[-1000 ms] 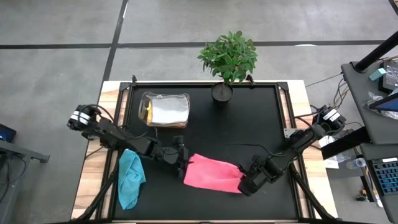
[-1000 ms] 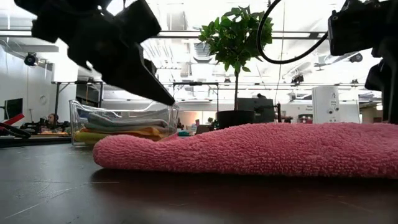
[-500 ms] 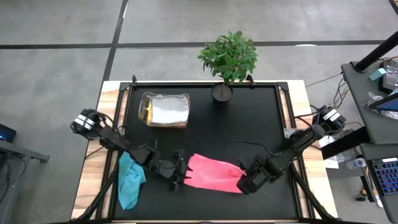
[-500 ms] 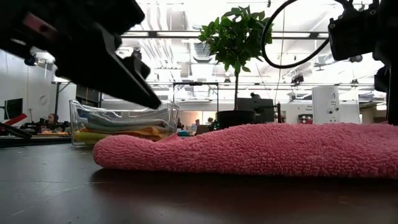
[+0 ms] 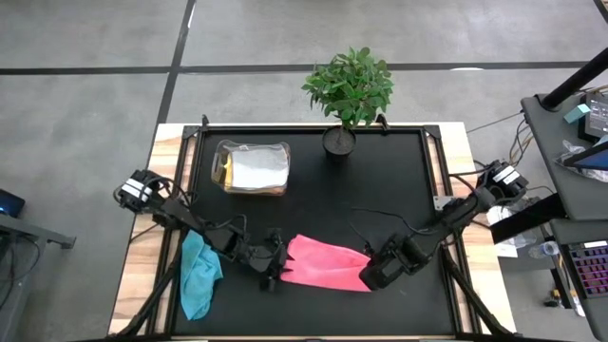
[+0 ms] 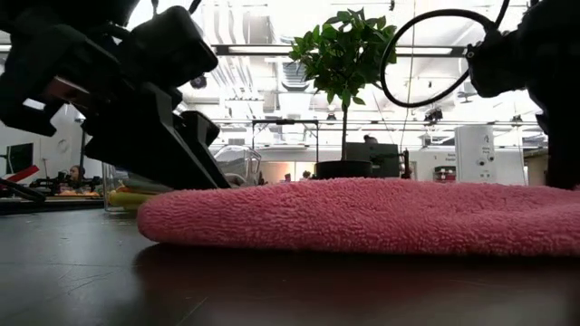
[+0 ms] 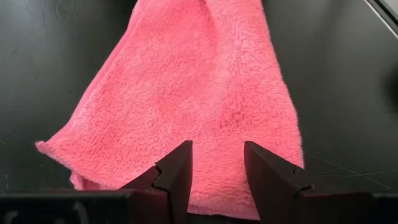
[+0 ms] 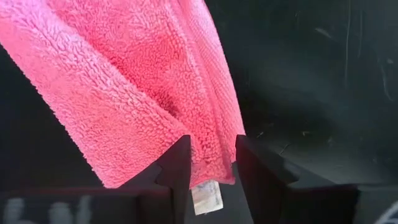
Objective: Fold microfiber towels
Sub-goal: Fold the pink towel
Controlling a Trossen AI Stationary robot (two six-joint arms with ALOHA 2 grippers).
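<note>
The pink towel (image 5: 326,265) lies on the black worktop (image 5: 399,180), well in front of the potted plant (image 5: 348,90). The left tool (image 5: 275,273) sits at one end with its fingers apart over the edge. The right tool (image 5: 372,276) sits at the other end, fingers apart around the corner with the tag. Neither is pinching yet. If one tool closes too high, it may miss the cloth. Then the fold could come out crooked.
</note>
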